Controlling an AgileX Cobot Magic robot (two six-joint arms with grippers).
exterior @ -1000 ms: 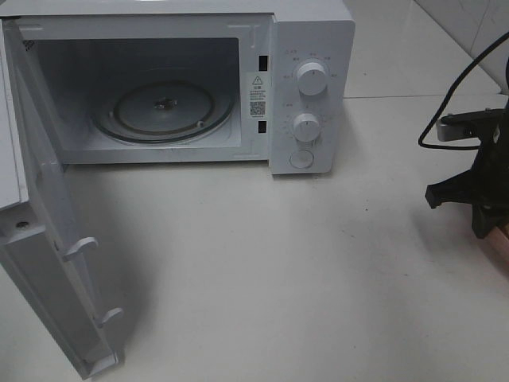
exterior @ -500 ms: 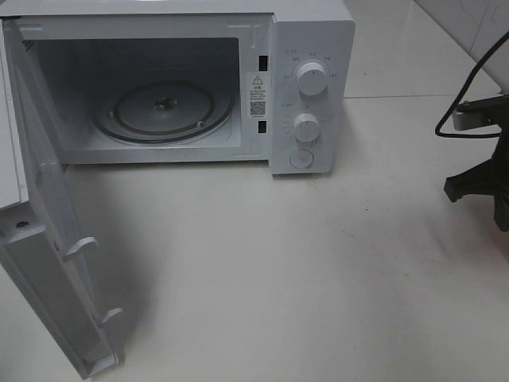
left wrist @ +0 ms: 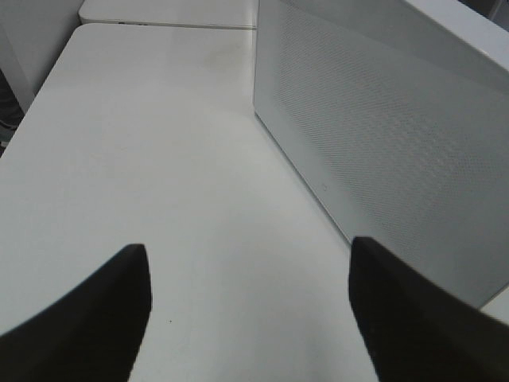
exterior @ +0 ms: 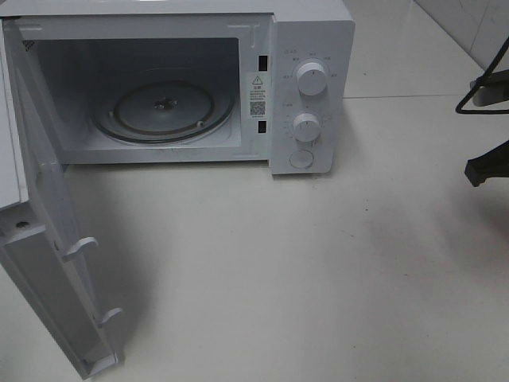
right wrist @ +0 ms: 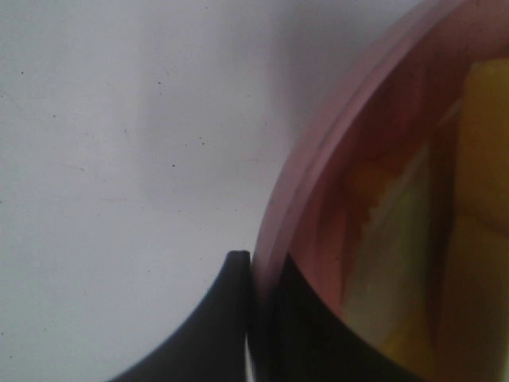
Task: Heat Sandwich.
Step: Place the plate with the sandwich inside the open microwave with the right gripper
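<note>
Carrying a plate by one edge wants care, so I judge the step in hand calls for a level wrist and a slow sweep. The pink plate (right wrist: 314,167) hangs from a single pinch at its rim, and any tilt could slide the sandwich (right wrist: 445,239) toward the low side. I should bring it low into the microwave (exterior: 306,32), clear of the door (exterior: 48,263), and set it flat on the middle of the glass turntable (exterior: 163,107) before letting go.

My right pincer (right wrist: 256,318) is closed almost to nothing, its two dark fingers (right wrist: 223,326) clamped on that rim, one outside and one over the lip. The sandwich lies on the plate just past them, a blur of pale bread and yellow filling this close. My left pincer (left wrist: 246,318) stands wide apart and holds nothing. Only bare table (left wrist: 159,159) shows between its fingers, with a white perforated panel (left wrist: 382,143) beside it, the door by my reckoning.

In the high view only a dark piece of my right arm (exterior: 487,165) shows at the right edge of the frame, and plate and sandwich lie outside that picture. The microwave sits in the upper left, its door standing open down the left side, nothing on the turntable.
</note>
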